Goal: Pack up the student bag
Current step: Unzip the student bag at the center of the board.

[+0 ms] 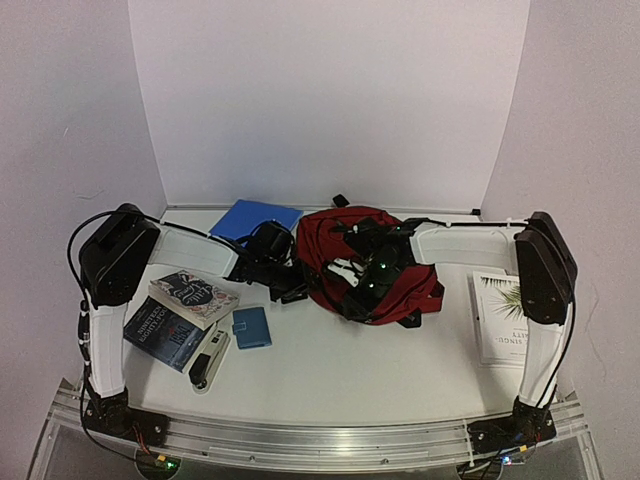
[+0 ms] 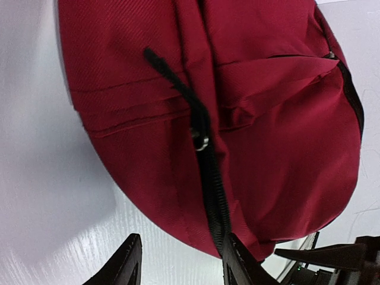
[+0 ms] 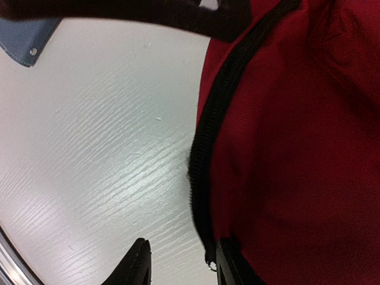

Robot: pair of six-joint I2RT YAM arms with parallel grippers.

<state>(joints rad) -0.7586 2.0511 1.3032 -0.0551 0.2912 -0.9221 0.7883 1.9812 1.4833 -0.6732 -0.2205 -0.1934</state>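
Observation:
The student bag (image 1: 385,262), dark red with black trim, lies in the middle of the table. My left gripper (image 1: 292,287) is at its left edge and is open. In the left wrist view the fingers (image 2: 126,264) straddle bare table, and the bag's black zipper track (image 2: 215,196) runs down to the right finger. The zipper pull (image 2: 200,141) with its black cord lies on the fabric above. My right gripper (image 1: 362,288) reaches over the bag's near-left side, open. Its right fingertip (image 3: 228,264) touches the bag's zipper edge (image 3: 205,148), with table showing between the fingers.
Two books (image 1: 193,298) are stacked at the left, with a small blue case (image 1: 251,327) and a black-and-white stapler-like item (image 1: 208,361) beside them. A blue folder (image 1: 256,217) lies behind the left arm. A white book (image 1: 499,316) lies under the right arm.

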